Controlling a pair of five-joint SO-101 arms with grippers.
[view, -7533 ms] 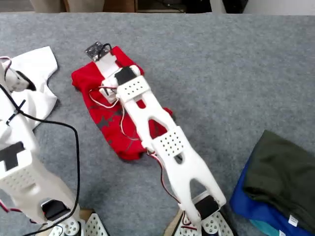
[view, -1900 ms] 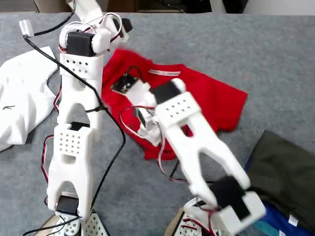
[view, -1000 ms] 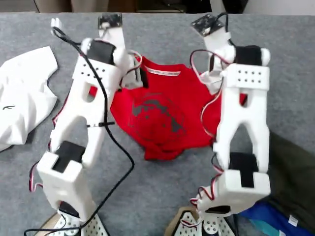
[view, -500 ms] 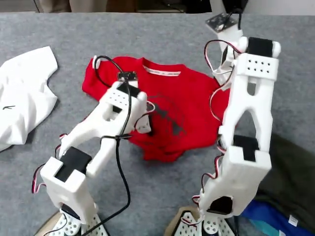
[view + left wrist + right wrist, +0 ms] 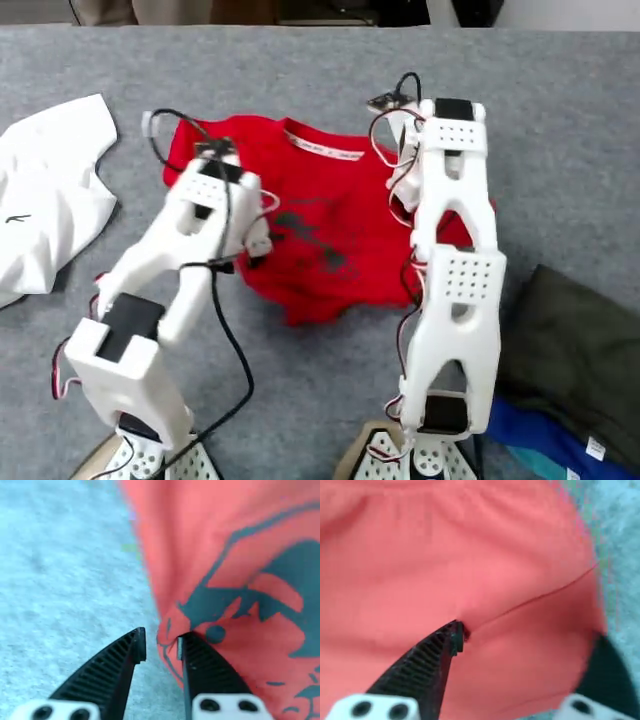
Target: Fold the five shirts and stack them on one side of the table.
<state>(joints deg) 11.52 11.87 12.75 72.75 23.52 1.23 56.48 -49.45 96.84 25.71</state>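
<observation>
Two arms bracket the red shirt (image 5: 330, 220), which lies face up near the middle of the grey table (image 5: 560, 120), its lower hem rumpled. A white shirt (image 5: 55, 190) waits at one side and a folded pile (image 5: 580, 370) sits at the other.

My left gripper (image 5: 157, 647) is at the shirt's side edge, its jaws nearly together with a small bunched fold of red cloth pinched at the very tips. My right gripper (image 5: 527, 645) rests over the opposite side, its jaws spread wide and grasping nothing, with one fingertip (image 5: 456, 632) touching the cloth beside a seam.

My main worry is the left hold. So little cloth sits between the tips that I judge a quick lift could pull it free and let that side drop in a heap. On the right, closing from this stance might catch only a wrinkle, or nothing at all. If one side comes up without the other, the shirt would likely swing round and crease — and the rumpled hem would then fold in crooked, leaving a lopsided bundle for the pile.
</observation>
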